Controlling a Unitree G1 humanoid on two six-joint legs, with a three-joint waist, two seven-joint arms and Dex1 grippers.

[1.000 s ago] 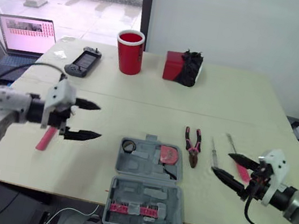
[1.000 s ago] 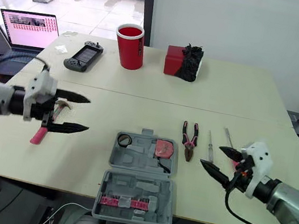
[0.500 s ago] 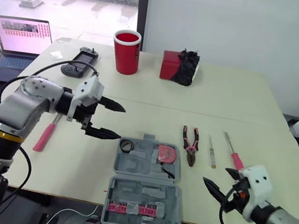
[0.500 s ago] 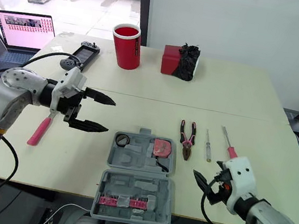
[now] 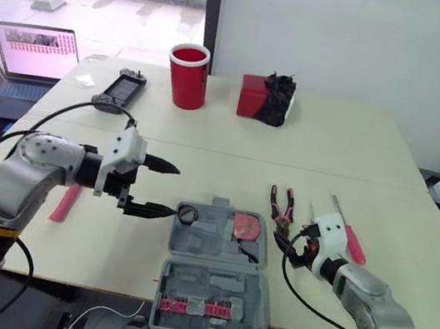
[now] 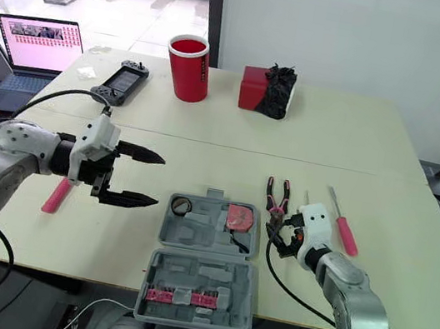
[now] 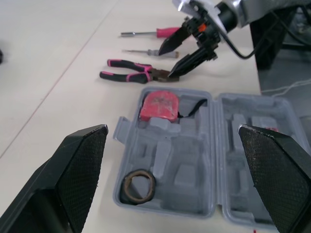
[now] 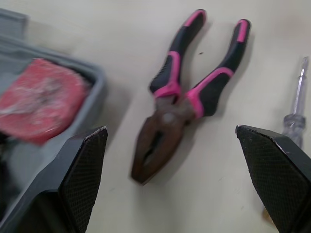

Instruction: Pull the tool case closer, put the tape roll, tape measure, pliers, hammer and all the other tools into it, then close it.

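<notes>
Right gripper (image 6: 276,235) has swung in from the table edge and hangs, fingers spread wide, at the nose of the pliers (image 5: 283,213), just beside the open case (image 5: 216,286). Left gripper (image 5: 172,190), also wide, has neared the tape roll (image 5: 187,214) inside the case.

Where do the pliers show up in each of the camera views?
Left eye view: pliers lying right of the open tool case.
Right eye view: pliers, same place.
Left wrist view: pliers beyond the case, by the tips of the right gripper.
Right wrist view: pliers beside the case wall.
Shared landmark: red tape measure in the case.
</notes>
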